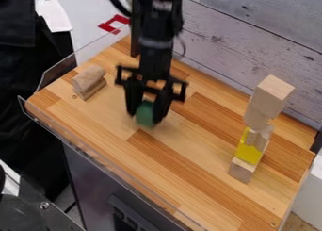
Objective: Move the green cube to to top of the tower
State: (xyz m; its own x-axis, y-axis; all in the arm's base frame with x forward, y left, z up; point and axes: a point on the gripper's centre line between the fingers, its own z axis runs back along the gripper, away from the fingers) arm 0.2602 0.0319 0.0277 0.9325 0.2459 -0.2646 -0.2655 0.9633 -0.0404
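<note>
The claw (148,118) is clamped on the green cube (145,113) over the worktop (195,169), well apart from the tower (257,116) containing a yellow block (248,153).

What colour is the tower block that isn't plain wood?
Yellow; that block shows best in the camera view.

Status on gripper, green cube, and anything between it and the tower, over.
Gripper shut on green cube. Tower standing, right side of view, cube not on it yet. Wood blocks at left, off the path.

wooden piece (90,80) on the tabletop (94,117); red bracket shape (114,24) beyond.
</note>
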